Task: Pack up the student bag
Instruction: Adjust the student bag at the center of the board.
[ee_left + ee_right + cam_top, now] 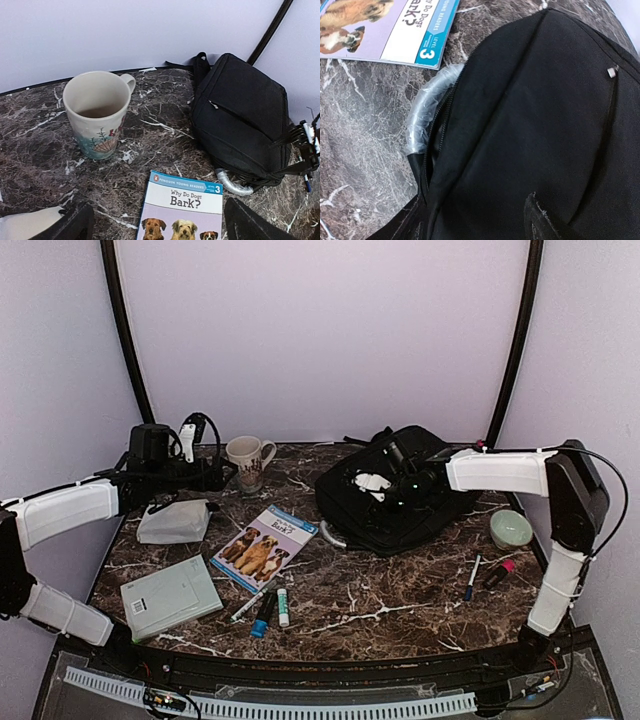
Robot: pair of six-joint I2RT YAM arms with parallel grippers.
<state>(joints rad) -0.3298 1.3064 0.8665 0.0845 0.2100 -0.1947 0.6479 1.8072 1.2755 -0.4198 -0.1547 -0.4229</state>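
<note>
The student bag (pixel 432 516) is a large black backpack lying flat at the back right of the table, its grey loop handle (pixel 233 183) pointing toward the book. My right gripper (pixel 375 488) is down on top of the bag (pixel 530 110). Its jaws stand apart, and the fingertips (pixel 540 222) press into the black fabric beside the zipper (pixel 440 125). My left gripper (pixel 213 477) hovers open by the mug, its wide-spread fingers (pixel 75 225) on either side of the top of the dog book (pixel 182 207). The bag (pixel 240 112) lies to its right.
A cream mug (pixel 248 460) stands at the back. A grey folded pouch (pixel 172 522), a grey box (pixel 170 596), the dog book (pixel 262 545) and markers (pixel 266 606) lie left and centre. On the right are a green bowl (pixel 510 528) and pens (pixel 472 578).
</note>
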